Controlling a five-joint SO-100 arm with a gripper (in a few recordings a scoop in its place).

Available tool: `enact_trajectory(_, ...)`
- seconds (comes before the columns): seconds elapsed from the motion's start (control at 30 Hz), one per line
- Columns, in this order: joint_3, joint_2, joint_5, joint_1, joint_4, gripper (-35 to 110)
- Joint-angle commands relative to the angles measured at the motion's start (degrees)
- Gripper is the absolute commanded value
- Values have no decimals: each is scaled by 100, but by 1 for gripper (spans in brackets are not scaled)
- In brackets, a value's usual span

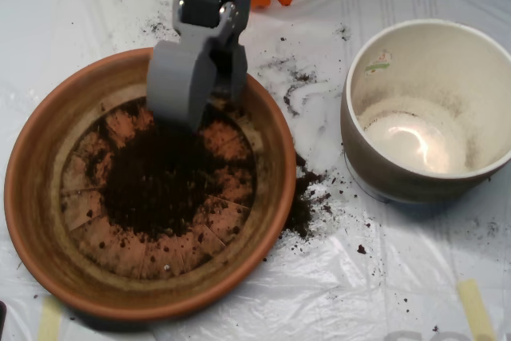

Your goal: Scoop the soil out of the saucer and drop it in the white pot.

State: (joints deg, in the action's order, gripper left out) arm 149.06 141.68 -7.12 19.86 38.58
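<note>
Table: covered in white plastic sheet, with spilled crumbs just right of the saucer.
Saucer: heavy-looking, stiff, shallow; likely to stay put under a push.
Pot: right of the saucer, apart from it, inside bare but dusty.
Soil: saucer's middle; loose, light, crumbly, probably spills easily, so dig low into the thickest patch.
Tool: over the saucer's upper part, tip at the soil's edge; halves look apart.
</note>
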Motion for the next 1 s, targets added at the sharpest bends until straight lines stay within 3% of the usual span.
enact_trajectory(0.0, -949, -853, -202, 563, -193, 37)
enact_trajectory(0.3, -2733, -3647, -369, 1301, -44, 44)
enact_trajectory(0.6, -3111, -4395, -185, 1160, 352, 61)
enact_trajectory(0.97, -4298, -5625, -237, 1301, 1230, 53)
